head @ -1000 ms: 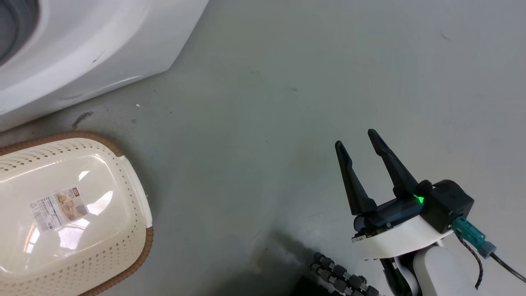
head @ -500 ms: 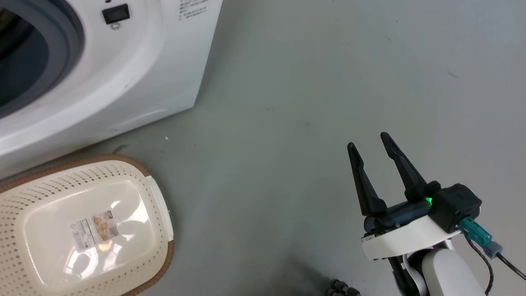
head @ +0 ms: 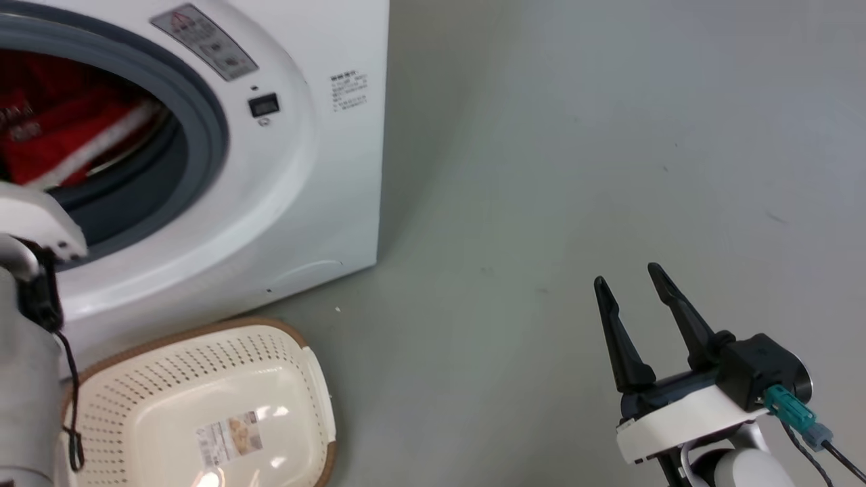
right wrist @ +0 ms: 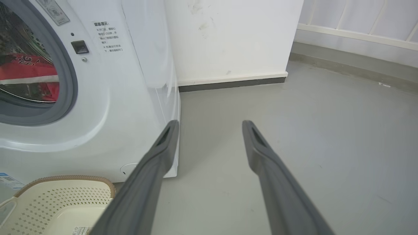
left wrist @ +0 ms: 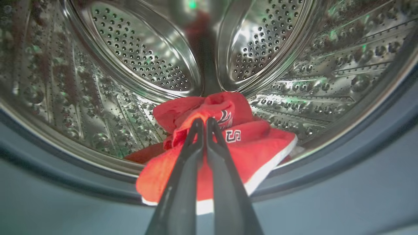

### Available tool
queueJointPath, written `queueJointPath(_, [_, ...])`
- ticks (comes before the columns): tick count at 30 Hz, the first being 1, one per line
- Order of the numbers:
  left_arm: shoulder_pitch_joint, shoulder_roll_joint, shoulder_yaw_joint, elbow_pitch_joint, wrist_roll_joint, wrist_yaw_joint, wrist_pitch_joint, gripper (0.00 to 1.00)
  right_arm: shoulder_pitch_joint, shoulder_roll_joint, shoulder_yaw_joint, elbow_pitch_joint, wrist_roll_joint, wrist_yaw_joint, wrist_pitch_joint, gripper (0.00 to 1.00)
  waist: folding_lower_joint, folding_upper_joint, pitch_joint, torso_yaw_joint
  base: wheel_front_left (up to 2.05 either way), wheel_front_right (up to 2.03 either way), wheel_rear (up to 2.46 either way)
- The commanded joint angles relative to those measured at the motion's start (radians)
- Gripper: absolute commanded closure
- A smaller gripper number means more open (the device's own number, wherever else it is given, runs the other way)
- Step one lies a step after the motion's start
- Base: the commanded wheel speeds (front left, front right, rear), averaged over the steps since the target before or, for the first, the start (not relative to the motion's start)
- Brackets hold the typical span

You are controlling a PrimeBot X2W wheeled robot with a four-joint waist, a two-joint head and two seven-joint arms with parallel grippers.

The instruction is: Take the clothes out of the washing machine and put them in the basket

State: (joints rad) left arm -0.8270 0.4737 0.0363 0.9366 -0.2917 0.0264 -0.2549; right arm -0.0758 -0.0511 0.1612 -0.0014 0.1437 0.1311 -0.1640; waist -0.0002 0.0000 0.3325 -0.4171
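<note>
Left tool (left wrist: 204, 120) pinched the red jersey (left wrist: 261, 153); right tool (head: 627, 274) spread.
Soft, light cloth, probably best held by a bunched fold.

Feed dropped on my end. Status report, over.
Left gripper shut on clothes at washing machine mouth. Right gripper open over floor. Basket empty, in front of machine.
</note>
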Motion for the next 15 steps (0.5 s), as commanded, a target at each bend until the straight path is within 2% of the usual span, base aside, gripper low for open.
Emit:
queueJointPath(1, [0.057,-0.022,-0.002,-0.026,-0.001,-0.004,-0.008,1.0,0.026,0.001,-0.008,-0.011,-0.01,-0.001,0.011,0.0,0.0002,0.0,-0.086,0.043,0.0,0.0,0.0])
queueJointPath(10, [0.273,-0.08,0.035,-0.252,-0.011,0.012,-0.012,1.0,0.092,0.001,-0.04,-0.065,-0.034,-0.001,0.067,0.0,0.0002,0.0,-0.2,0.096,0.0,0.0,0.0])
queueJointPath(11, [0.338,-0.095,0.039,-0.322,-0.017,0.011,-0.012,1.0,0.115,0.001,-0.054,-0.085,-0.044,-0.001,0.082,0.0,0.0002,0.0,-0.232,0.118,0.0,0.0,0.0])
queueJointPath(15, [0.418,-0.131,0.028,-0.431,-0.019,0.026,-0.003,1.0,0.144,0.001,-0.071,-0.108,-0.046,-0.001,0.099,0.0,0.0002,0.0,-0.262,0.15,0.0,0.0,0.0])
